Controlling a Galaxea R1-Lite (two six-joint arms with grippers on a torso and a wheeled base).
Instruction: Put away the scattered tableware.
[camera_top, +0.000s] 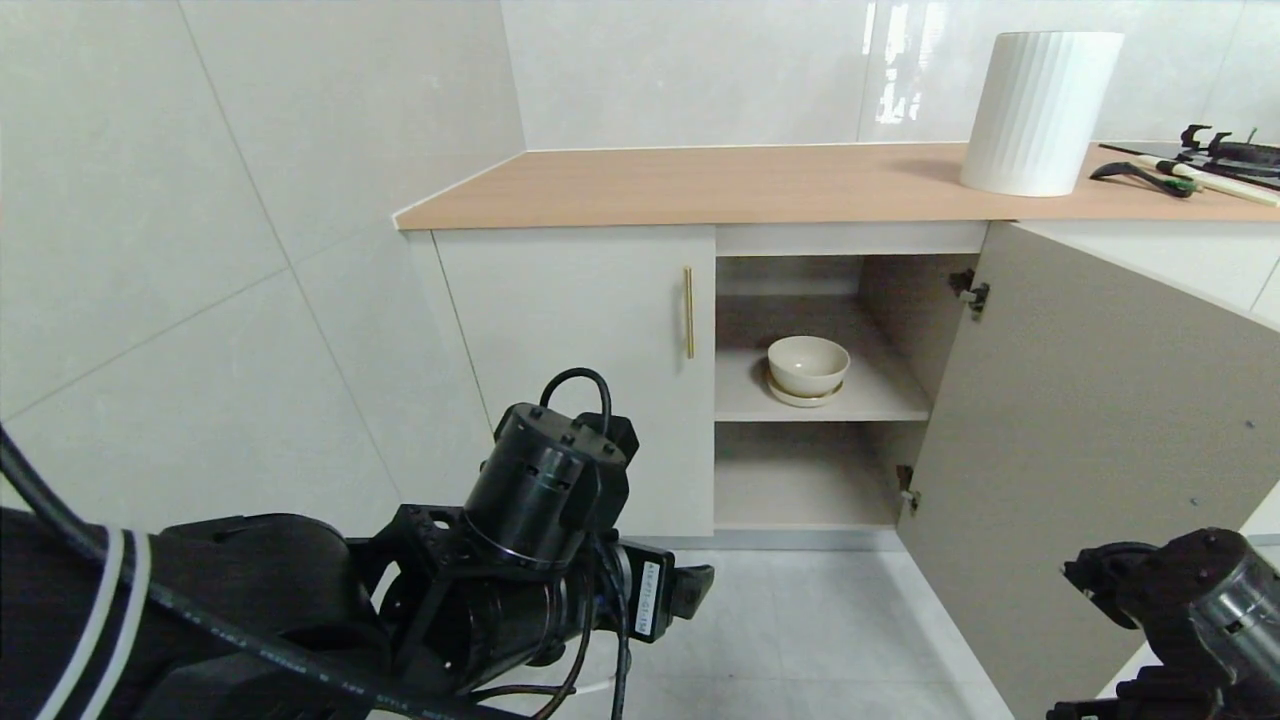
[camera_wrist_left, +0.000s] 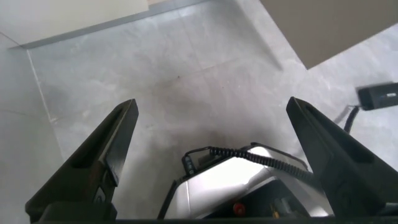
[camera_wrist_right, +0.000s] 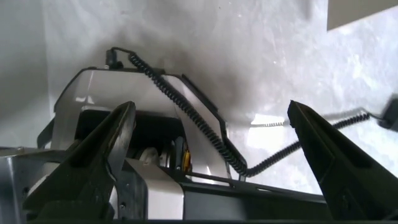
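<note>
Looking nearly done — your bowl (camera_top: 808, 362) sits on its plate (camera_top: 800, 399) on the mid-frame cabinet shelf (camera_top: 880, 398), left gripper (camera_wrist_left: 211, 115) and right gripper (camera_wrist_right: 211, 115) both splayed empty, utensils (camera_top: 1145, 177) upper right probably left to stow.

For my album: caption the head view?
Cream ceramic bowl on a matching plate on the open white cupboard's upper shelf.

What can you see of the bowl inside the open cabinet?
The bowl is cream-coloured, round and smooth, ceramic by its look, with nothing seen inside. It stands upright on a small plate of the same colour, on the upper shelf of the cabinet, whose right door is open. Nothing else touches it.
</note>
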